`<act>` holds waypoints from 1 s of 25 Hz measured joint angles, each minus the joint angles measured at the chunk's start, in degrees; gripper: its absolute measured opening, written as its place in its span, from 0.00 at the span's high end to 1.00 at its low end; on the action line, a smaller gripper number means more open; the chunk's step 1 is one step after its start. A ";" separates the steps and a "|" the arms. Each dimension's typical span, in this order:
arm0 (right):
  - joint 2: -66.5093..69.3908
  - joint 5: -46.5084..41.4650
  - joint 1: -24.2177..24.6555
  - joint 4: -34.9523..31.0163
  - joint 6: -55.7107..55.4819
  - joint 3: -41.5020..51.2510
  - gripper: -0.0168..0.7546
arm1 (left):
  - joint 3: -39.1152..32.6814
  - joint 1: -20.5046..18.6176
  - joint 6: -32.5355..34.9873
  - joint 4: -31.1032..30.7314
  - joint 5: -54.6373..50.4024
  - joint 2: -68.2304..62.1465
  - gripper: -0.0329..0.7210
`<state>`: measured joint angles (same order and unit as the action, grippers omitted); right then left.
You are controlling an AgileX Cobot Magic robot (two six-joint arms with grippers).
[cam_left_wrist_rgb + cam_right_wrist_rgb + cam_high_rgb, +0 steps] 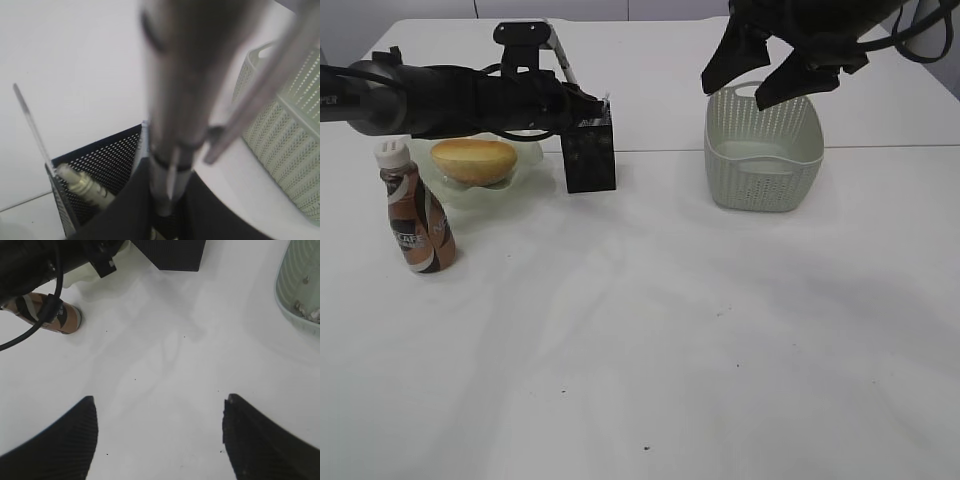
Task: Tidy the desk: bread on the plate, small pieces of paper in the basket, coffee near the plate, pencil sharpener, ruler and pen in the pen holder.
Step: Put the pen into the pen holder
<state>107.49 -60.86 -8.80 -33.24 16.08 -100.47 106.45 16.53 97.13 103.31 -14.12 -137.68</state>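
Exterior view, left arm point(440, 100) crossing plate point(535, 150), bread point(473, 161)

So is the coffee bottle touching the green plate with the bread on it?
Cannot tell. In the exterior view the coffee stands just in front of the plate, and their outlines meet, so no gap or contact shows plainly. The wrist views don't settle it either.

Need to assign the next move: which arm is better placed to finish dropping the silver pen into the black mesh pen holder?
Left. Its gripper is closed on the silver pen directly above the black mesh pen holder. The right gripper hangs open and empty over the grey-green perforated basket.
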 joint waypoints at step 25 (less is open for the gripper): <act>0.00 1.00 0.00 0.00 0.00 0.00 0.24 | 0.00 0.00 -12.54 -13.86 -1.14 0.00 0.86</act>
<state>107.49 -59.87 -8.80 -33.24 16.08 -100.47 106.45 16.53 84.59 89.45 -15.26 -137.68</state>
